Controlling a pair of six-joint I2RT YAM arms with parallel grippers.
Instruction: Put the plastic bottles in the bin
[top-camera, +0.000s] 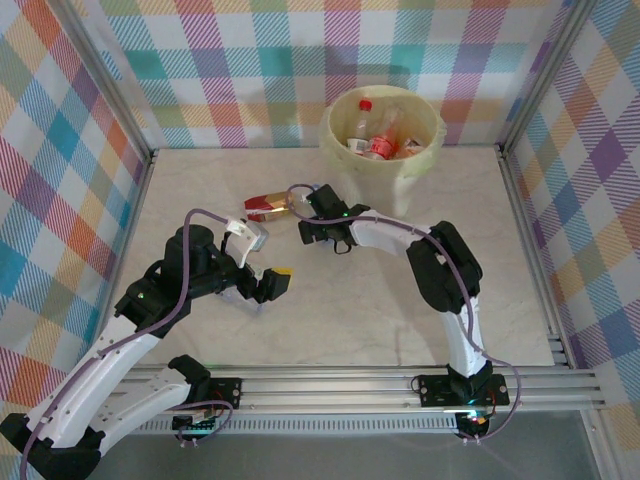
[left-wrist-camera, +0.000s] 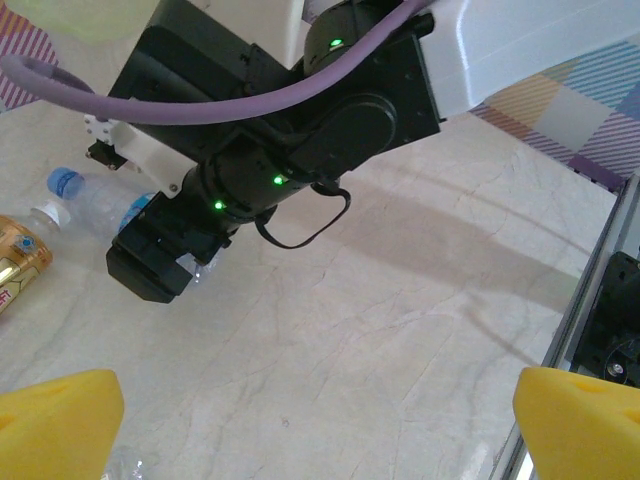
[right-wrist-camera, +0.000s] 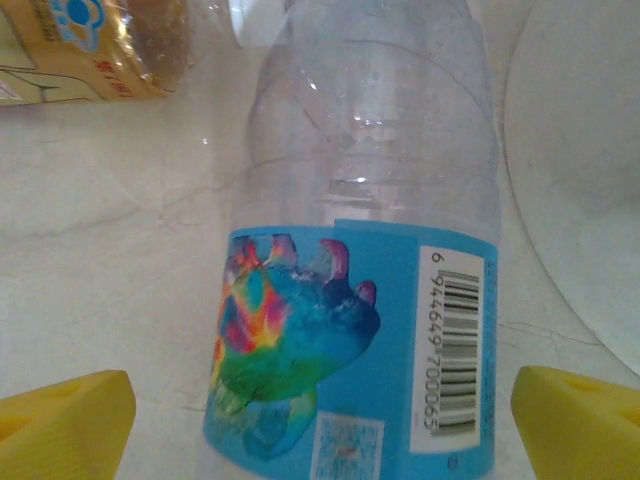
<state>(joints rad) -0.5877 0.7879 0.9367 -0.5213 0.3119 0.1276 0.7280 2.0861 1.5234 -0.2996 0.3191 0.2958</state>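
Observation:
A clear plastic bottle (right-wrist-camera: 360, 300) with a blue label lies on the table between the yellow fingertips (right-wrist-camera: 60, 415) of my right gripper (right-wrist-camera: 320, 420). The jaws stand open, with a gap on both sides of the bottle. In the left wrist view its blue cap (left-wrist-camera: 65, 183) pokes out from behind the right gripper (left-wrist-camera: 160, 260). A gold- and red-labelled bottle (top-camera: 265, 207) lies just left of it. The cream bin (top-camera: 340, 150) stands at the back with several bottles (top-camera: 375, 140) inside. My left gripper (top-camera: 272, 283) hovers open over the table, holding nothing.
Checked walls close off the back and both sides of the marble-patterned table (top-camera: 500, 260). A metal rail (top-camera: 400, 390) runs along the near edge. The bin's pale curved wall (right-wrist-camera: 590, 200) is close on the right of the right gripper.

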